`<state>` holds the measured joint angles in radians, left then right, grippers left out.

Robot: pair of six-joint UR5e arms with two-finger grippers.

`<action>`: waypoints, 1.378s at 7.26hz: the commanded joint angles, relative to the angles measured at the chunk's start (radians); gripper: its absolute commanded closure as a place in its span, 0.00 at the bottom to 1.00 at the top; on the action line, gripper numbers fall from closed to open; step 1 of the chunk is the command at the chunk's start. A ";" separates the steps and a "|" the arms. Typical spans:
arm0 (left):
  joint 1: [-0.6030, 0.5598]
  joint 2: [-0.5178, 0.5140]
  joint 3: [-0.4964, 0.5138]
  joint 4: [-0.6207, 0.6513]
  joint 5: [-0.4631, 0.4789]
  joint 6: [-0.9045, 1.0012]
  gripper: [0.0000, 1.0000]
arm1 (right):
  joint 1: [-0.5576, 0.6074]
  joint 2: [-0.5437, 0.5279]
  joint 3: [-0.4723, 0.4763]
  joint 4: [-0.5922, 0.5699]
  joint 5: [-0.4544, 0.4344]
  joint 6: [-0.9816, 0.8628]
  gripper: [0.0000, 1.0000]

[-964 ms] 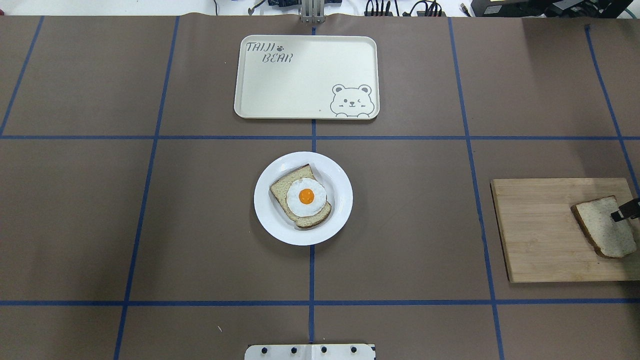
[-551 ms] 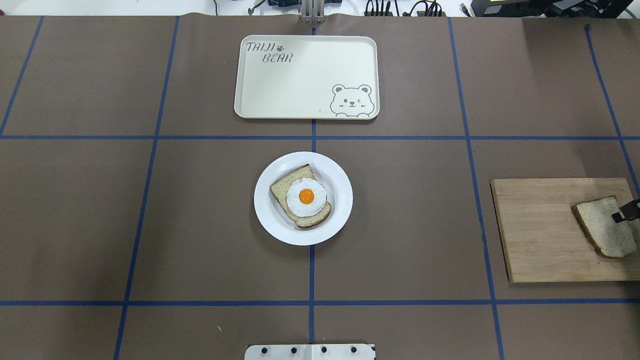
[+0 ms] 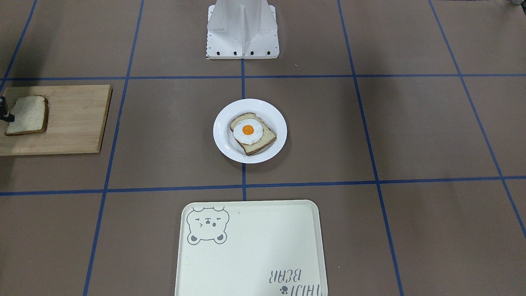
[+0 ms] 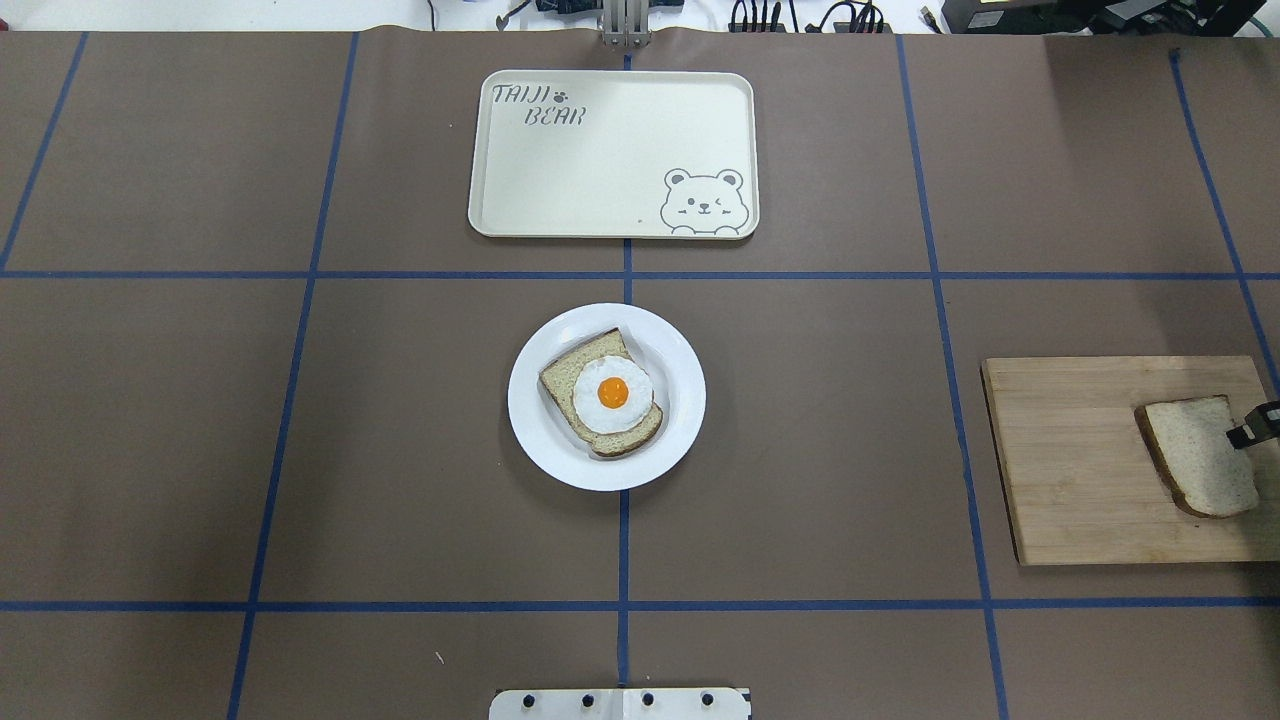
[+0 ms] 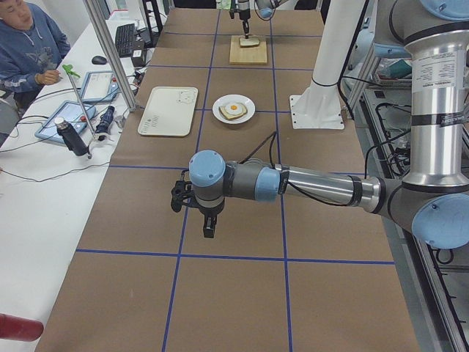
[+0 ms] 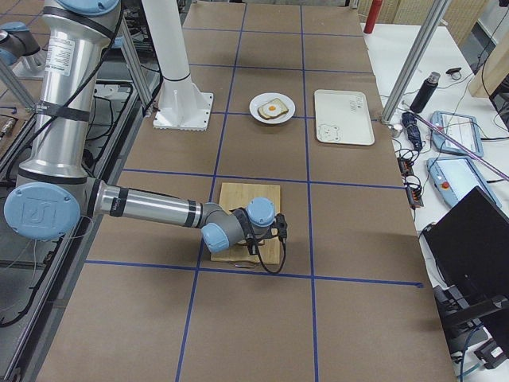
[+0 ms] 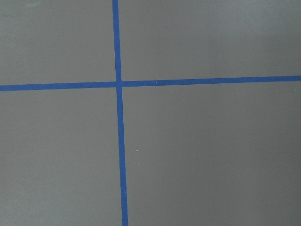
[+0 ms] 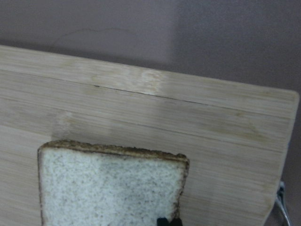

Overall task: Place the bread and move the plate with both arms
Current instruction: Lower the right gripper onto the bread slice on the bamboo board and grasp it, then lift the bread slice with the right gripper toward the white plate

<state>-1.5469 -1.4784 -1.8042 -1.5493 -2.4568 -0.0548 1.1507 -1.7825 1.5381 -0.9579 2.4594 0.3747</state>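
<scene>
Robotics lab: two industrial arms (image 5: 315,185), tape-gridded table (image 4: 420,450), operator's tablets (image 5: 99,84).

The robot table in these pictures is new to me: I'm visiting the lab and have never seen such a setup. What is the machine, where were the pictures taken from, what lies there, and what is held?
The machine is two jointed metal arms, the left arm and the right arm, each ending in a two-finger gripper. Two pictures look down on the table, one from behind the robot and one facing it. Two look along it from its ends, and two come from cameras on the wrists. On it lie a cream tray, a white plate carrying an egg-topped slice, and a wooden board. The right gripper pinches the edge of the plain bread on the board. The left gripper hangs over bare table; whether it is open I cannot tell.
</scene>
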 commanded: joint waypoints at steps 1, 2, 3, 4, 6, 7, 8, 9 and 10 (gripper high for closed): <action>0.001 0.001 0.002 0.000 -0.001 0.000 0.02 | 0.007 0.003 0.008 -0.004 0.077 0.001 1.00; 0.001 0.001 0.000 0.000 -0.001 0.000 0.02 | 0.045 0.029 0.007 -0.009 0.163 0.006 1.00; 0.001 0.001 0.000 0.002 -0.001 0.000 0.02 | 0.064 0.044 0.007 -0.009 0.229 0.027 1.00; 0.001 0.001 0.000 0.002 -0.001 0.000 0.02 | 0.072 0.081 0.008 -0.006 0.269 0.099 1.00; 0.001 0.000 0.000 0.003 -0.001 0.000 0.02 | 0.072 0.182 0.017 0.002 0.326 0.272 1.00; 0.001 0.000 0.002 0.003 -0.001 0.000 0.02 | 0.072 0.240 0.019 0.002 0.355 0.330 1.00; 0.001 0.000 0.002 0.003 -0.001 0.000 0.02 | 0.063 0.326 0.019 0.001 0.359 0.436 1.00; 0.001 0.000 0.000 0.005 -0.001 0.000 0.02 | 0.002 0.436 0.020 0.004 0.359 0.586 1.00; 0.001 0.000 0.002 0.003 -0.001 0.001 0.02 | -0.065 0.516 0.019 0.004 0.331 0.687 1.00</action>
<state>-1.5462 -1.4788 -1.8030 -1.5456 -2.4575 -0.0549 1.1559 -1.3733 1.5574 -0.9550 2.8093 0.9236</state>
